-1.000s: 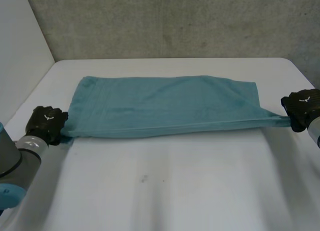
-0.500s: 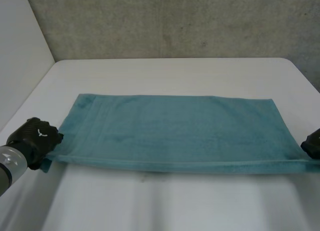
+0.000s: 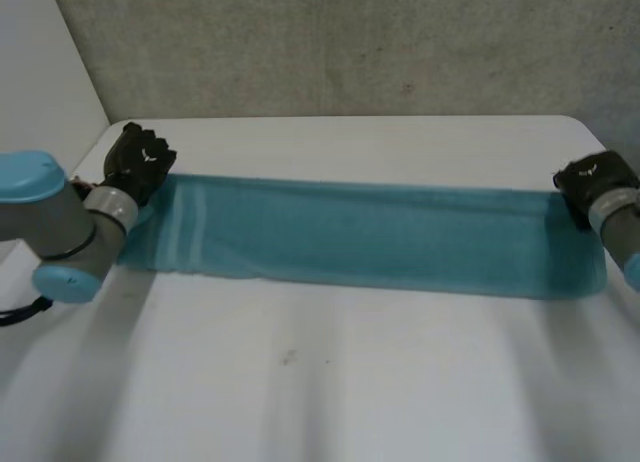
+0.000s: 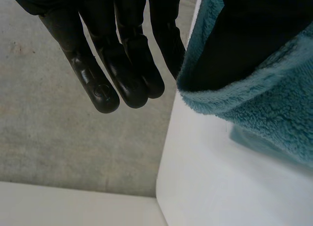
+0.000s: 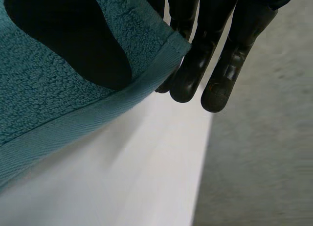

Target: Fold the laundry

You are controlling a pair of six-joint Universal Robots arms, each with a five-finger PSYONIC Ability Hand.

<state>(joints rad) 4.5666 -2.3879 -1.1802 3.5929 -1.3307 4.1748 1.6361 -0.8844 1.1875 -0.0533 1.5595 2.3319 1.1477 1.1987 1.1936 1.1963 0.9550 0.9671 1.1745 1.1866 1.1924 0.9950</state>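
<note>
at the far-left of the white table [image 3: 330, 382], the left hand [image 3: 140, 162] pinches a corner of the teal towel [image 3: 370, 237] between straight fingers [image 4: 129, 69] and thumb. the towel lies as a narrow band, its long axis running left to right, with a hand at each end, neither nearer. the right hand [image 3: 590, 177] clamps the opposite hemmed corner the same way. the next fold likely runs end to end. nothing readable: only a small white mark on each hand.
</note>
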